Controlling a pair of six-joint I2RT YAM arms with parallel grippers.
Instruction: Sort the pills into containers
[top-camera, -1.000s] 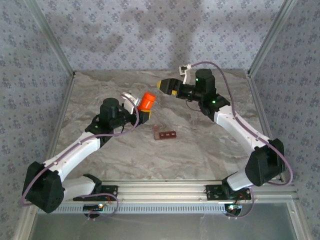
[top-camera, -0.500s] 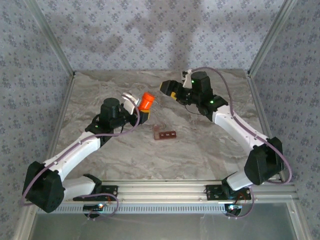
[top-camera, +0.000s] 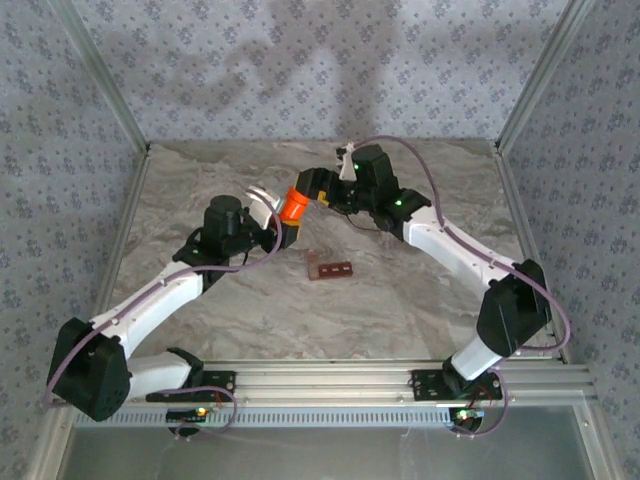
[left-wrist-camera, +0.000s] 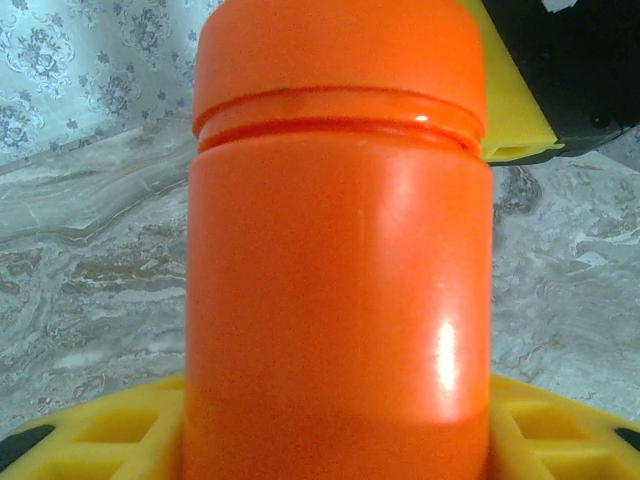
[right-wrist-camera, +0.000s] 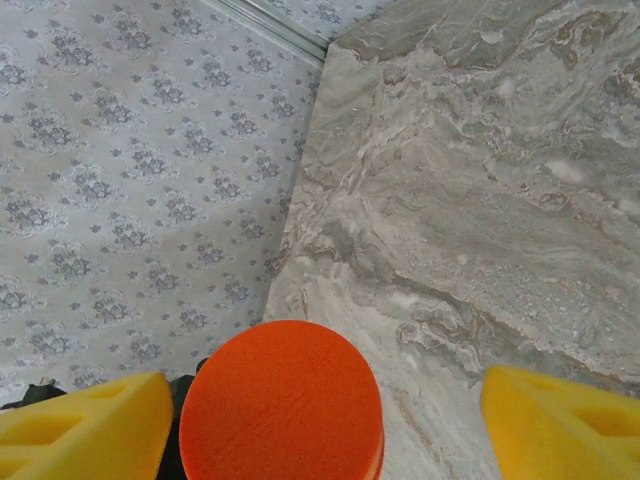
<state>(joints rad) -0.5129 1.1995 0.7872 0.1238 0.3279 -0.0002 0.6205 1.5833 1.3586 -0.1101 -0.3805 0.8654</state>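
The left end effector (top-camera: 286, 224) pinches the orange bottle (top-camera: 294, 204) in the top view. The right end effector (top-camera: 311, 190) is just beside the bottle's top. The containers (top-camera: 331, 268) lie on the desk (top-camera: 400, 300), near in front. In the left wrist view, yellow fingers (left-wrist-camera: 95, 430) press the bottle's sides. In the right wrist view, the right end effector stands spread on either side of the cap (right-wrist-camera: 282, 400).
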